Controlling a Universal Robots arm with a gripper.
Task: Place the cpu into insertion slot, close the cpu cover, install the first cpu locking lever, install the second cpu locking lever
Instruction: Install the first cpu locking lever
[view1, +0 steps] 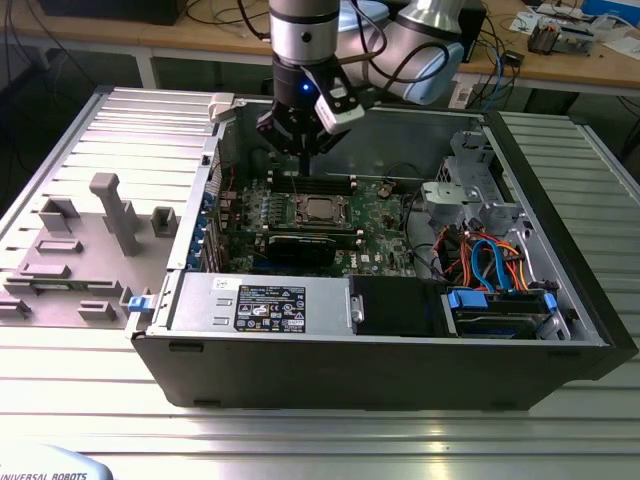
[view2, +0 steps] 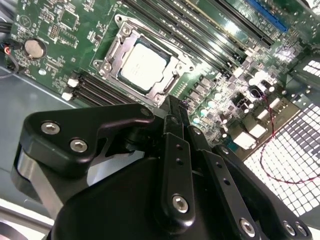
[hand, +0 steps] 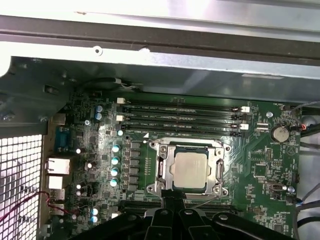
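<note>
In the second wrist view the claw (view2: 172, 102) hangs over the motherboard (view2: 45, 75), fingers pressed together with nothing between them, its tip near one edge of the insertion slot (view2: 159, 95). Beyond it the cpu (view2: 144, 65) lies flat in that slot near the board's middle, the cpu cover (view2: 120, 30) seemingly folded down around it. I judge the locking levers are the job at hand, calling for a precise push on thin wire; whether either is latched I cannot tell.
</note>
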